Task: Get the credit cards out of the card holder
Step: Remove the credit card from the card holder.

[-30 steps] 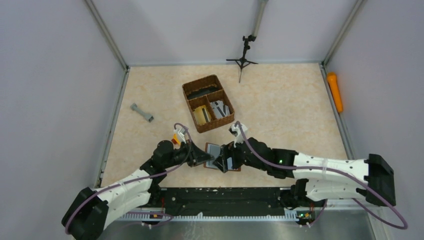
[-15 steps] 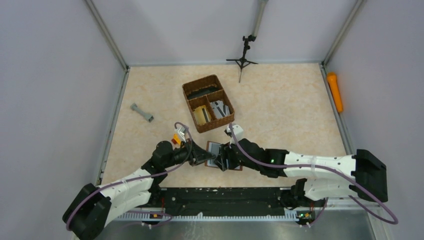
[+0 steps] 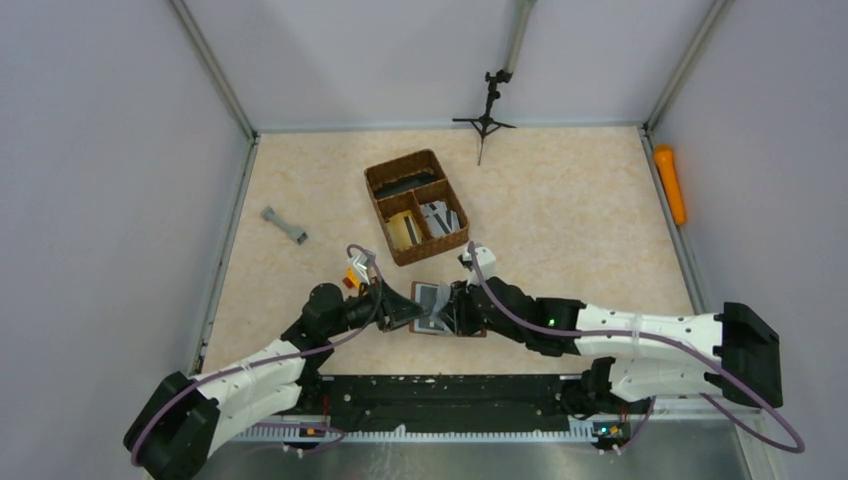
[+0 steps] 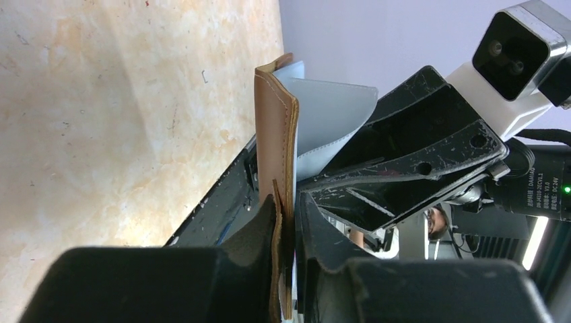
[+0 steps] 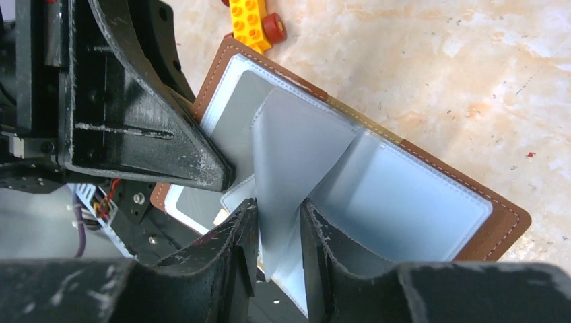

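The left gripper (image 4: pixel 286 217) is pressed together on the brown cover edge of the card holder (image 3: pixel 441 312), which is held open above the table (image 3: pixel 560 220) near its front edge, between the two arms. What look like credit cards (image 5: pixel 237 124) sit in its clear pockets, and none lies loose beside it. The right gripper (image 5: pixel 279 225) straddles a grey-silver leaf (image 5: pixel 289 155) raised from the middle fold, one finger on each side. Whether it truly clamps the leaf, and whether the leaf is a card or only a sleeve, I cannot tell. I judge the holder opened and steadied, with some cards already out, in the basket. On the beige marbled surface a grey bar (image 3: pixel 283 225) lies far left and a yellow toy brick (image 3: pixel 354 276) sits beside the left wrist. A woven basket (image 3: pixel 381 215) stands behind the holder and a small tripod (image 3: pixel 486 112) at the back, while an orange cylinder (image 3: pixel 669 183) lies beyond the right rail. Plain lilac-grey walls (image 3: pixel 100 200) enclose it.
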